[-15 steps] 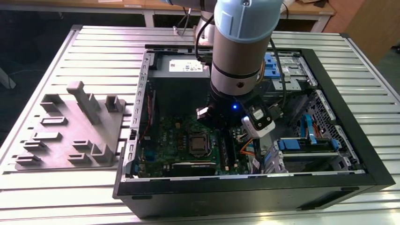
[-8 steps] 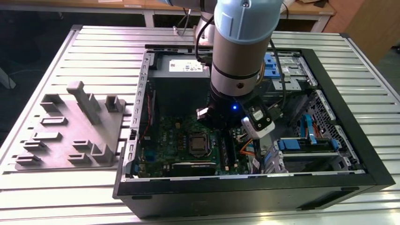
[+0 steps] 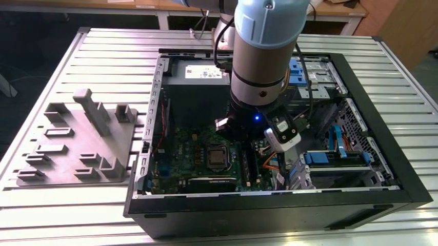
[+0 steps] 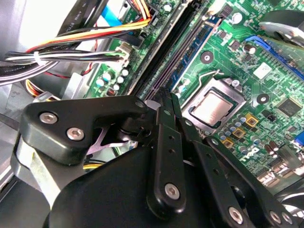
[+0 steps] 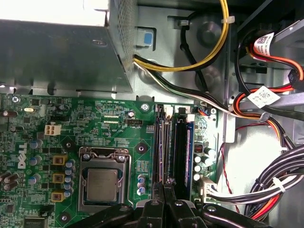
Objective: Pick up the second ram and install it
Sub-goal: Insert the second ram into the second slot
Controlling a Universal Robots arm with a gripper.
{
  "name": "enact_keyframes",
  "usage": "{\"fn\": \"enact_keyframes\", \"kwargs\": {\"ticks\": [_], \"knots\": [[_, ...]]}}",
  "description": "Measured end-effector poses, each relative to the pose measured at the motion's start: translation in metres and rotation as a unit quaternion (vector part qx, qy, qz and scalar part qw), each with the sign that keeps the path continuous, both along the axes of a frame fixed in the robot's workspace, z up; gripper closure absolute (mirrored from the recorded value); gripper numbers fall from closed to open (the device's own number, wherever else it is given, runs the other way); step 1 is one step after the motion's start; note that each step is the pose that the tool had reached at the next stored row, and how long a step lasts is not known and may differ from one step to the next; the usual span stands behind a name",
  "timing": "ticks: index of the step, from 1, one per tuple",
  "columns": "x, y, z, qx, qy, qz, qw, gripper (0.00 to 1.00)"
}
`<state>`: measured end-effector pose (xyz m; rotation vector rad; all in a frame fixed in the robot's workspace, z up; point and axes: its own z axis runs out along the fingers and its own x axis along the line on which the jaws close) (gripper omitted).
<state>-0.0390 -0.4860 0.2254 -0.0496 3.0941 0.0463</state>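
**One stick at the slot**

From the exterior view's left: fixture tray (image 3: pixel 75 148), mobo (image 3: pixel 184 148), then the second ram (image 5: pixel 164 142), stood in its slot with the gripper (image 5: pixel 166 184) pinched shut on one end; cables (image 3: pixel 274 161) beyond. If pushed at that end only, it could be left tilted, latch unclosed.

Tiny white letters and numbers are printed all over the green motherboard (image 5: pixel 118 142), too small for me to read. A bigger white maker's name stands near its edge. Two white tags (image 5: pixel 265 96) with black print hang on the cables. A white sticker (image 3: pixel 203 73) with print sits on the grey power supply (image 3: pixel 174 65). A black cable (image 4: pixel 78 19) has white letters along it.
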Motion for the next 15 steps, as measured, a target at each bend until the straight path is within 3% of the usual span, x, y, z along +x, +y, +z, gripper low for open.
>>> {"fn": "enact_keyframes", "kwargs": {"ticks": [15], "knots": [[0.0001, 0.0000, -0.0005, 0.0000, 0.0000, -0.005, 1.0000, 0.92]]}}
